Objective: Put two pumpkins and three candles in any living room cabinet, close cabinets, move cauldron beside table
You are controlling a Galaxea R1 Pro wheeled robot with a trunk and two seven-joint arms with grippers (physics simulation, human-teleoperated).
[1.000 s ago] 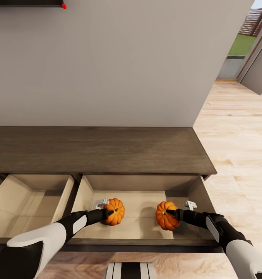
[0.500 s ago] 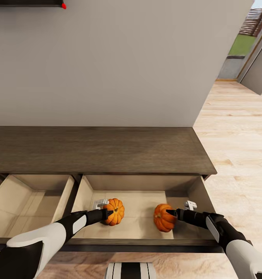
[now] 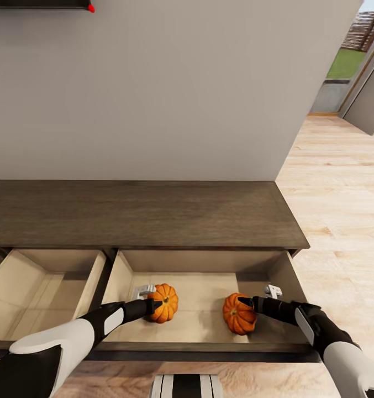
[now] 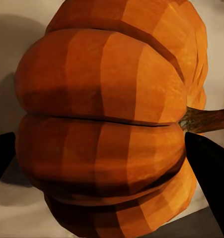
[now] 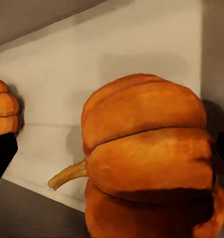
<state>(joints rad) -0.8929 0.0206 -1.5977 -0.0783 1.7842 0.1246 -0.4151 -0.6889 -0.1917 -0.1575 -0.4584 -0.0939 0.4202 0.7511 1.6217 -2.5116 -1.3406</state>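
Observation:
Two drawers of the dark-brown cabinet (image 3: 142, 213) stand pulled out. Inside the right-hand drawer (image 3: 200, 287), my left gripper (image 3: 153, 303) is shut on a bright-orange pumpkin (image 3: 166, 303) (image 4: 102, 124), its dark fingers (image 4: 208, 163) pressed against both sides. The second pumpkin (image 3: 239, 314) (image 5: 146, 153) lies on its side on the beige drawer floor, stem pointing sideways. My right gripper (image 3: 246, 303) hangs open just above it, fingers spread wide and off it. The first pumpkin (image 5: 2, 109) also peeks in at the edge of the right wrist view.
The left drawer (image 3: 37, 287) is open with a bare beige floor. A grey wall (image 3: 170, 88) rises right behind the cabinet. Light wood floor (image 3: 341, 210) stretches to the right towards a doorway.
The right gripper has opened, and its pumpkin has dropped down onto the drawer floor and tipped on its side. The left arm and its pumpkin have stayed put.

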